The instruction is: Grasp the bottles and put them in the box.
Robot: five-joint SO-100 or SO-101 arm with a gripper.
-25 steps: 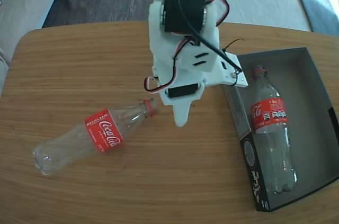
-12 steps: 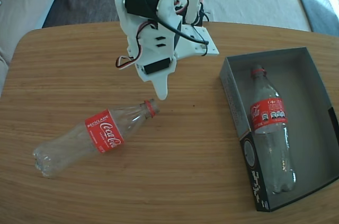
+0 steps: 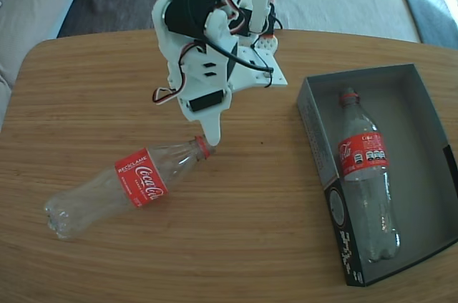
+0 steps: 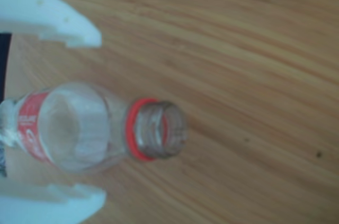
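End effector (image 4: 100,118) wide open, empty, fingers either side of Coca-Cola bottle (image 3: 122,188) lying on counter (image 3: 236,231), well left of box (image 3: 318,138). Second bottle (image 3: 366,188) already inside box. Bottle likely light, squashy, slippery; neck best grip.

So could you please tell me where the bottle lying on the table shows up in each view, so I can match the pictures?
Fixed view: the bottle on the table lies lower left, mouth pointing up-right toward the gripper just above it.
Wrist view: the same bottle fills the left middle, mouth facing right, between the two white fingers.
Shared landmark: its red neck ring.
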